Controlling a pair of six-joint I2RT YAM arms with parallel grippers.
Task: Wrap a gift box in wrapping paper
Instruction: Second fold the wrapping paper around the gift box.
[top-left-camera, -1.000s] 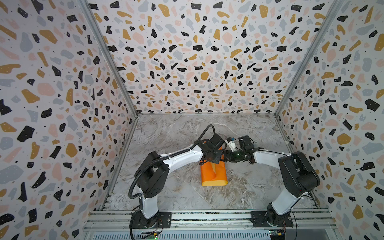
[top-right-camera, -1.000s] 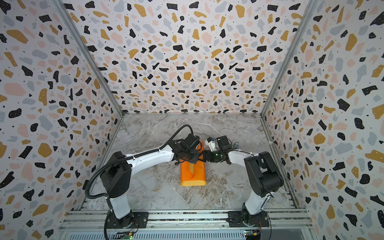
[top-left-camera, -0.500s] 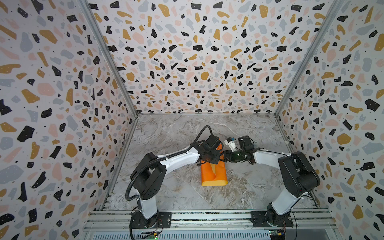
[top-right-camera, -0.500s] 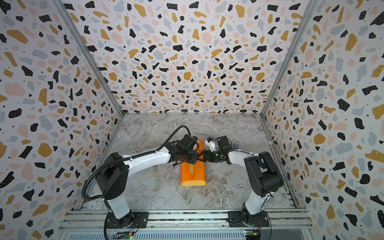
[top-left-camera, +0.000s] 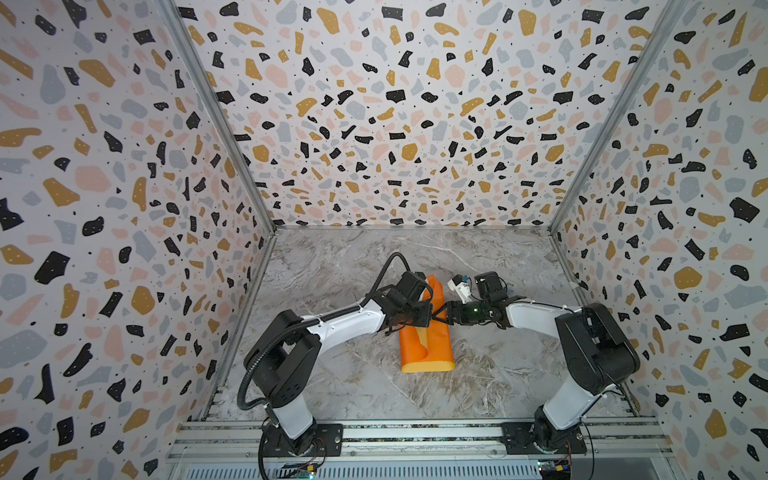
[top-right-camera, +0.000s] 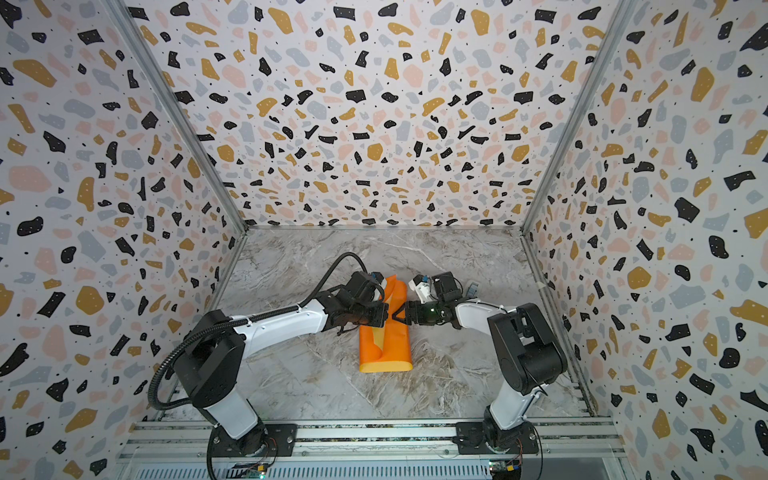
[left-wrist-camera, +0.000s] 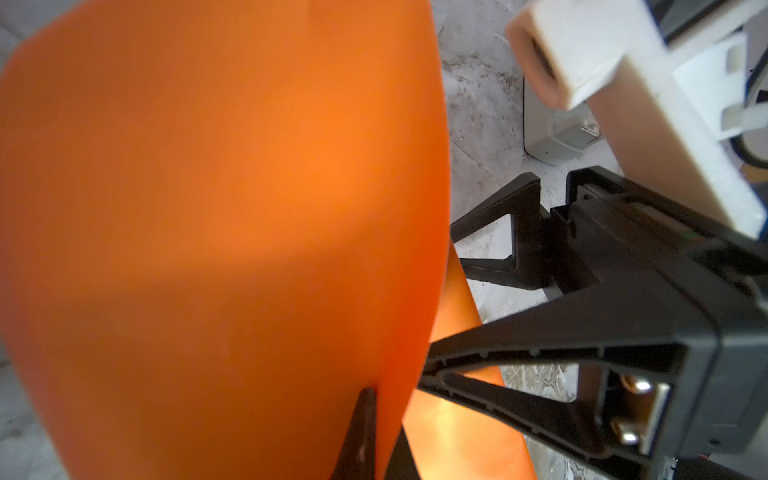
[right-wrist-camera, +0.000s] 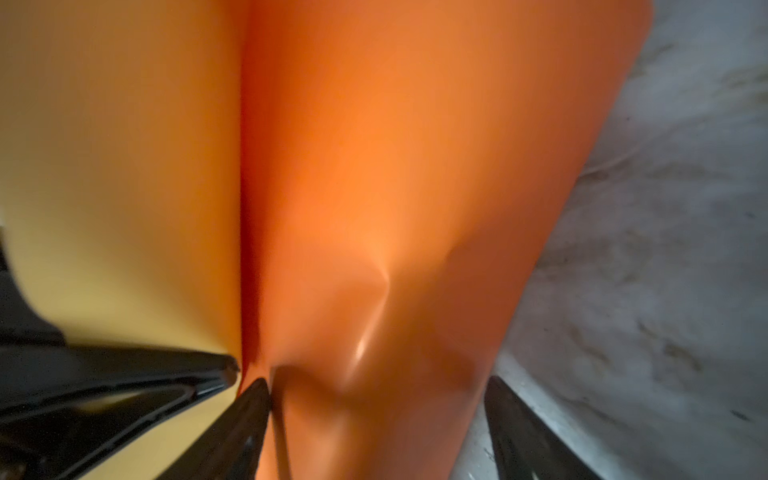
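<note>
The wrapping paper (top-left-camera: 428, 349) (top-right-camera: 390, 345) lies mid-table, folded into an orange bundle with a yellow edge at the front. The gift box is hidden; I cannot see it under the paper. My left gripper (top-left-camera: 426, 313) (left-wrist-camera: 380, 440) is shut on an edge of the sheet, which stands up as a broad orange flap (left-wrist-camera: 208, 208). My right gripper (top-left-camera: 439, 318) (right-wrist-camera: 374, 415) faces it, open wide, its jaws straddling a bulging orange fold (right-wrist-camera: 415, 166). One fingertip (right-wrist-camera: 249, 411) touches the fold's crease; a strip of table shows beside the other. The yellow face (right-wrist-camera: 104, 166) shows beyond the crease.
A small grey-and-white object (top-right-camera: 471, 286) (left-wrist-camera: 557, 137) lies on the marble table (top-left-camera: 332, 374) just behind the right gripper. Patterned walls (top-left-camera: 124, 249) close in the left, back and right sides. An aluminium rail (top-left-camera: 415, 436) carrying both arm bases runs along the front.
The left gripper has drawn back slightly towards the left, still holding the paper, and an orange flap now stands up behind it. The right arm has barely moved.
</note>
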